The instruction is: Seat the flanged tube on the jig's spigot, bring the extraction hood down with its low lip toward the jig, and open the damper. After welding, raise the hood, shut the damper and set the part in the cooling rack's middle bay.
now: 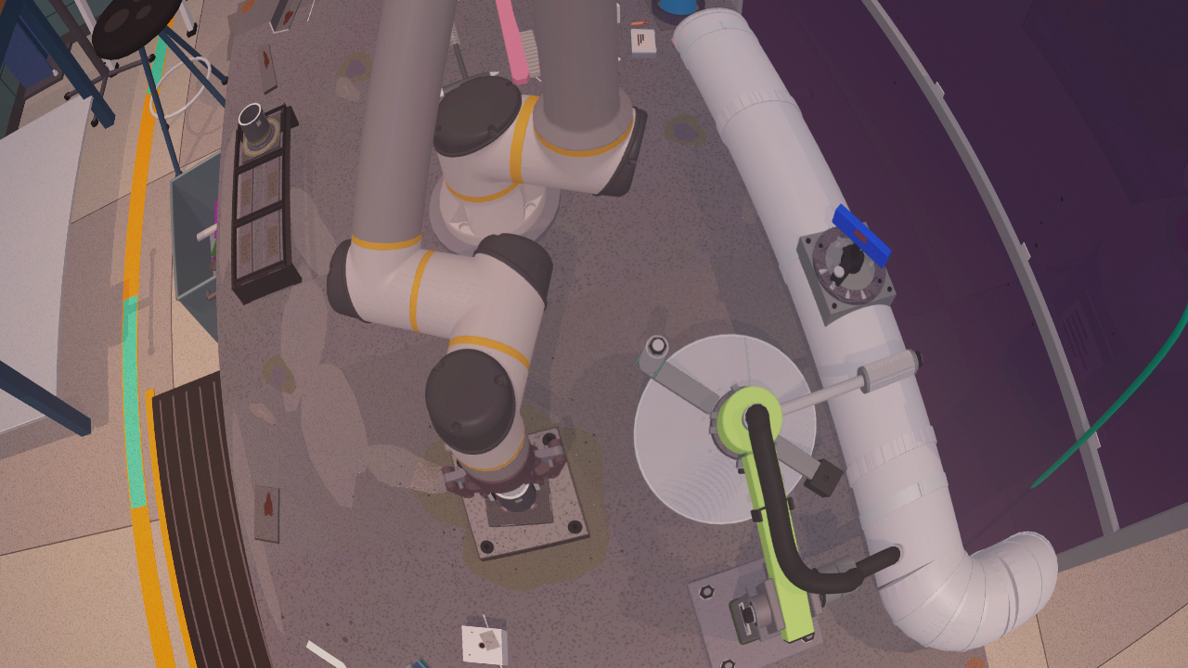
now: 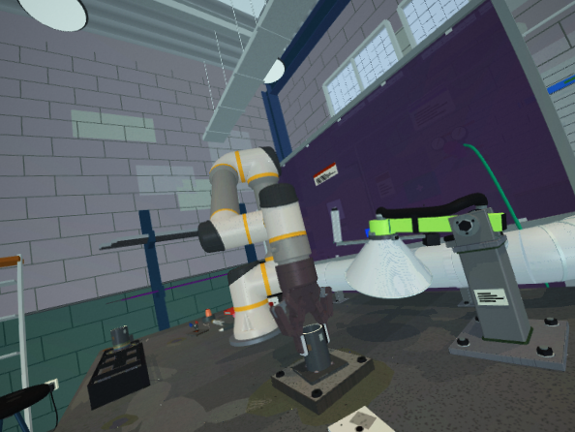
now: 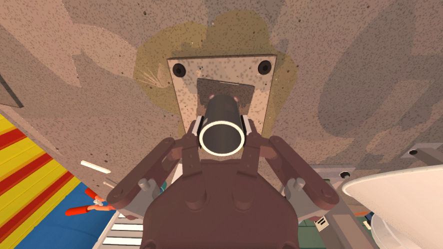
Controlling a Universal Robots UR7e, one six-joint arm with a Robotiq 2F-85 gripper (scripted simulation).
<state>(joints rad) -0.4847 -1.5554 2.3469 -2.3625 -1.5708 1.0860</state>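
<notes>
At the bench's front centre the jig plate (image 1: 525,508) (image 2: 323,375) (image 3: 221,89) is bolted to the table. The dark flanged tube (image 2: 314,347) (image 3: 221,126) (image 1: 513,497) stands upright on the jig, held near its rim by my gripper (image 3: 221,131) (image 2: 309,325) (image 1: 502,479), which is closed on it from above. The tube's flange and the spigot are mostly hidden. To the right, the white cone hood (image 1: 724,428) (image 2: 389,269) hangs raised on its green arm (image 1: 768,532) (image 2: 416,224). The damper dial with a blue handle (image 1: 860,235) sits on the white duct (image 1: 839,332).
The hood's lip (image 3: 399,198) is close on my right. The arm's post and base plate (image 2: 498,310) stand further right. The black cooling rack (image 1: 263,203) (image 2: 118,370) is at the far left, with another tube (image 1: 253,120) (image 2: 120,335) in one end bay.
</notes>
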